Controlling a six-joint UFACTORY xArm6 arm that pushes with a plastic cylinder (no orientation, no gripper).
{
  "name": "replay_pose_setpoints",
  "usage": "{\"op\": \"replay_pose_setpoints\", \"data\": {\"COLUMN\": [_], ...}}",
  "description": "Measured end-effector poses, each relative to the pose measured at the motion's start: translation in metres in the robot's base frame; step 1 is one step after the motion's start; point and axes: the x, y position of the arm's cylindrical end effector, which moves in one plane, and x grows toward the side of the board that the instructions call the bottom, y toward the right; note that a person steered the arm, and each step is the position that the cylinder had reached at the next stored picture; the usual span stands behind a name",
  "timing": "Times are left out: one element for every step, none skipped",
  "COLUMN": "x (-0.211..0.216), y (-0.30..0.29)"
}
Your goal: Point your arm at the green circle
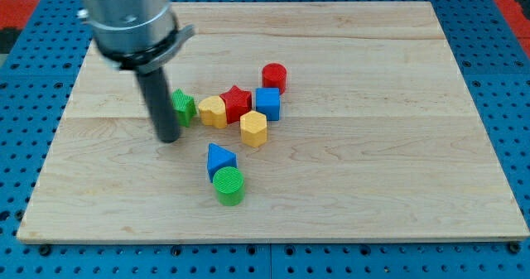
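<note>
1. Green circle (229, 185) sits near the view's bottom of the wooden desk (397, 146), its upper edge touching the blue triangle (219, 159).
2. My tip (169, 138) rests on the desk to the view's upper left of that circle, apart from it, just beside the green block (184, 106) whose shape I cannot make out.
3. No claw exists here: the rod holds nothing.
4. Judging by this, the tip needs to travel toward the view's lower right, passing left of the blue triangle.
5. Further up cluster a yellow block (214, 111), red star (237, 103), blue cube (267, 103), yellow hexagon (253, 128) and red cylinder (274, 77).
</note>
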Motion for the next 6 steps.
{"op": "replay_pose_setpoints", "data": {"x": [-0.017, -0.038, -0.037, 0.031, 0.111, 0.110], "y": [-0.057, 0.025, 0.093, 0.015, 0.064, 0.112]}}
